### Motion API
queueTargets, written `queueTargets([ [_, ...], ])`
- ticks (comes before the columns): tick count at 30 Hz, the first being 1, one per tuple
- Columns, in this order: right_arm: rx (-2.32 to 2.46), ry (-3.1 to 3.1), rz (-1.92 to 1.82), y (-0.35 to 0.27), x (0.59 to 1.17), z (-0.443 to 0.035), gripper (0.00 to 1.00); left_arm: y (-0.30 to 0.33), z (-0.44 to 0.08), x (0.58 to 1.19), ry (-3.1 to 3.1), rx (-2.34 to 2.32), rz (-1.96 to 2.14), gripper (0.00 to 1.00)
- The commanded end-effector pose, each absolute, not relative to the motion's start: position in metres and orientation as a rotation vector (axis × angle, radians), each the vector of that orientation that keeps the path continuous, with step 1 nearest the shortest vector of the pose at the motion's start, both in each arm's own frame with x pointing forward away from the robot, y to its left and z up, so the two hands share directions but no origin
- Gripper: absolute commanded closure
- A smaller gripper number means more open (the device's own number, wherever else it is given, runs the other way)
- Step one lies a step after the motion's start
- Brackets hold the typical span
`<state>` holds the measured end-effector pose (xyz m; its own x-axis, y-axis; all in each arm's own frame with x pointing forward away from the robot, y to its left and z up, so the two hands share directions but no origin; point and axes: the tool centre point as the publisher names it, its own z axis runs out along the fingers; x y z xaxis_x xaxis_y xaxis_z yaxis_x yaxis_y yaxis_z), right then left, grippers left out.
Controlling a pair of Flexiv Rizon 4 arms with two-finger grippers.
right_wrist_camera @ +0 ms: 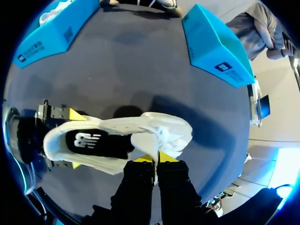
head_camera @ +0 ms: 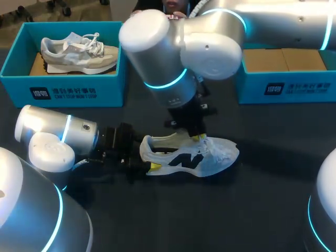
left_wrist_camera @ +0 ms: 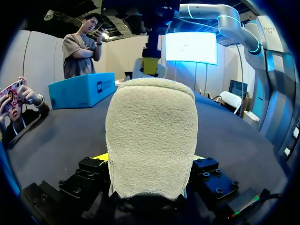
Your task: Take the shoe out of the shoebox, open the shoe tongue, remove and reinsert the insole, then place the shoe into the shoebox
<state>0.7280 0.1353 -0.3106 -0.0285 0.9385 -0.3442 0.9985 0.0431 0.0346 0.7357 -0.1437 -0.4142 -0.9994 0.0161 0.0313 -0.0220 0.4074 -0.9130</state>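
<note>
One step done, head view: shoe [head_camera: 191, 157] out of shoebox [head_camera: 283, 89], on table [head_camera: 262, 210]; left gripper [head_camera: 148, 157] clamps its heel [head_camera: 146, 148].
Left wrist view: heel held between both fingers.
Right wrist view: right gripper [right_wrist_camera: 157, 158] pinches shoe's tongue [right_wrist_camera: 147, 140]; insole [right_wrist_camera: 89, 140] inside shoe.
Remaining, likely: insole out and back, reboxing.

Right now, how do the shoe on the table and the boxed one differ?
The white shoe has a dark side logo; the beige shoe looks pale throughout. The white shoe lies on the table, the beige shoe in the left shoebox. My left hand holds the white shoe's heel, my right hand its tongue; the beige shoe is untouched. Both are laced sneakers.
</note>
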Motion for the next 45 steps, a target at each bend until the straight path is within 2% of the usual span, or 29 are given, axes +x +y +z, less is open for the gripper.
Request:
queueTargets([
  [1, 1.989, 2.099, -0.26, 0.115, 0.728, -0.309, 1.0, -0.145, -0.417, 0.735, -2.608, 0.006, 1.688, 1.0],
  [23, 1.957, 2.173, -0.261, 0.047, 0.731, -0.356, 1.0, -0.145, -0.417, 0.735, -2.608, 0.006, 1.688, 1.0],
  [24, 1.953, 2.182, -0.26, 0.045, 0.731, -0.359, 0.93, -0.145, -0.417, 0.735, -2.608, 0.006, 1.688, 1.0],
  [26, 1.951, 2.185, -0.257, 0.043, 0.731, -0.363, 0.97, -0.145, -0.417, 0.735, -2.608, 0.006, 1.688, 1.0],
  [28, 1.948, 2.191, -0.254, 0.041, 0.731, -0.368, 0.96, -0.145, -0.417, 0.735, -2.608, 0.006, 1.688, 1.0],
  [30, 1.946, 2.195, -0.254, 0.04, 0.731, -0.371, 0.86, -0.145, -0.417, 0.735, -2.608, 0.006, 1.688, 1.0],
  [32, 1.943, 2.2, -0.254, 0.039, 0.731, -0.374, 0.7, -0.145, -0.417, 0.735, -2.608, 0.006, 1.688, 1.0],
  [33, 1.941, 2.205, -0.261, 0.038, 0.731, -0.375, 0.58, -0.145, -0.417, 0.735, -2.608, 0.006, 1.688, 1.0],
  [34, 1.94, 2.205, -0.263, 0.037, 0.731, -0.376, 0.54, -0.145, -0.417, 0.735, -2.608, 0.006, 1.688, 1.0],
  [35, 1.941, 2.206, -0.265, 0.037, 0.731, -0.377, 0.43, -0.145, -0.417, 0.735, -2.608, 0.006, 1.688, 1.0],
  [36, 1.942, 2.206, -0.264, 0.036, 0.73, -0.377, 0.2, -0.145, -0.417, 0.735, -2.608, 0.006, 1.688, 1.0],
  [39, 1.94, 2.201, -0.263, 0.035, 0.732, -0.374, 0.02, -0.145, -0.417, 0.735, -2.608, 0.006, 1.688, 1.0],
  [45, 1.92, 2.184, -0.261, 0.038, 0.736, -0.36, 0.0, -0.145, -0.417, 0.735, -2.608, 0.006, 1.688, 1.0],
])
